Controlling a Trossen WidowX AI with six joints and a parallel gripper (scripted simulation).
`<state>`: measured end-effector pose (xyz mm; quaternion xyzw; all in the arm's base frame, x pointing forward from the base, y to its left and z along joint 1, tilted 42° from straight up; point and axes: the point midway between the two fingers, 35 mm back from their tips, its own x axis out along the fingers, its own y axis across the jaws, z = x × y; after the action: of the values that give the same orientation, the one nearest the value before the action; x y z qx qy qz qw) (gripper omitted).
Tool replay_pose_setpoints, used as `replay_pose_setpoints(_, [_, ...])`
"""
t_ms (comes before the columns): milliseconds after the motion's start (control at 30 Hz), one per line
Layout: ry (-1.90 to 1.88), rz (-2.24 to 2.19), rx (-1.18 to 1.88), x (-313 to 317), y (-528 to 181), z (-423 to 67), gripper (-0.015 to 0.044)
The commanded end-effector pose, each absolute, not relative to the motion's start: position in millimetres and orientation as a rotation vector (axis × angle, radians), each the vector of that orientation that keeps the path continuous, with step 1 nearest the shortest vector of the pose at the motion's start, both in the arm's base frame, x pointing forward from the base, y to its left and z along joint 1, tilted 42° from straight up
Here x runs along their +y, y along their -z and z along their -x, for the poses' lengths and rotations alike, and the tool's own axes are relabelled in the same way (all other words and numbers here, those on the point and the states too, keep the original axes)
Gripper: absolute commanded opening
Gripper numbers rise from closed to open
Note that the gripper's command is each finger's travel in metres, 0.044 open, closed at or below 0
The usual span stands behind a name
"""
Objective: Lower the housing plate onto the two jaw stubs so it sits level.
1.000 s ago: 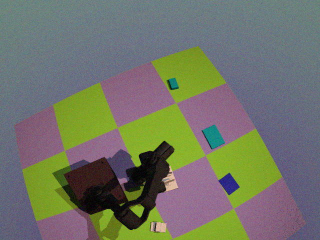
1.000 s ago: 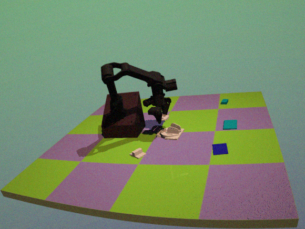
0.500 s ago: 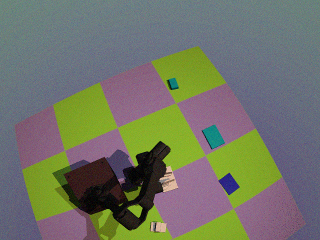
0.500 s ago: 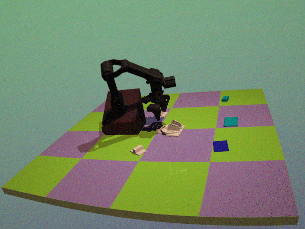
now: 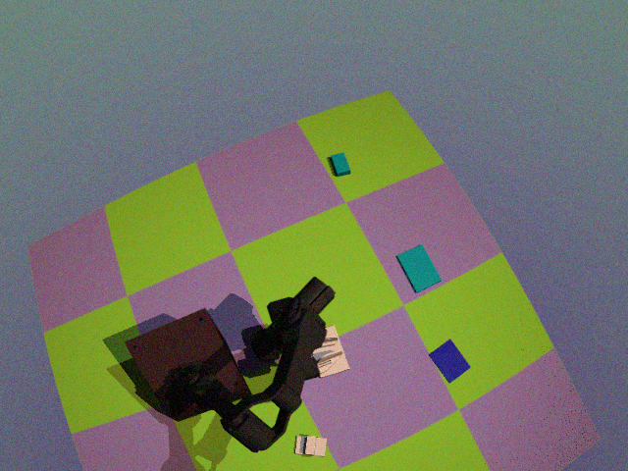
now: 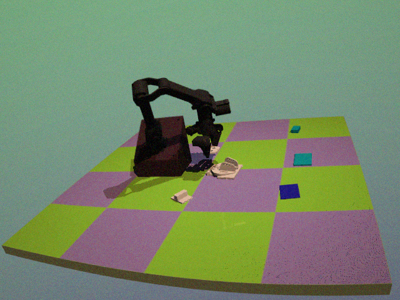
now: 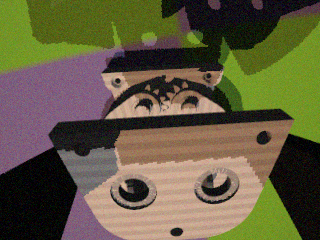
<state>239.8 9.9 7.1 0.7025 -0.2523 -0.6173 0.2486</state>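
Note:
The beige housing plate [image 6: 214,149] [image 7: 167,212] has two large round holes and small holes near its edges. My gripper [image 6: 212,150] [image 7: 170,143] is shut on it, one dark finger at each side. The plate hangs above the table, apart from the base. The beige base [image 5: 340,358] [image 6: 225,176] [image 7: 135,78] lies on the table, partly under the arm in the top view. In the wrist view, two toothed round jaw hubs with stubs [image 7: 144,103] [image 7: 189,103] show beyond the plate's far edge; the rest is hidden. Two upright walls with holes [image 6: 229,166] stand on the base.
A small beige stepped block [image 5: 310,445] [image 6: 181,196] lies near the base. A teal slab [image 5: 419,268] [image 6: 302,159], a small teal block [image 5: 340,164] [image 6: 295,129] and a blue square [image 5: 449,360] [image 6: 289,191] lie farther off. The arm stands on a dark red box [image 5: 177,344] [image 6: 167,161].

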Motion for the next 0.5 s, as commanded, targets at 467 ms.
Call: replay_pose_setpoints(467, [1.684,-1.923,-0.691,7.5,-2.0,-240.8,0.0351])
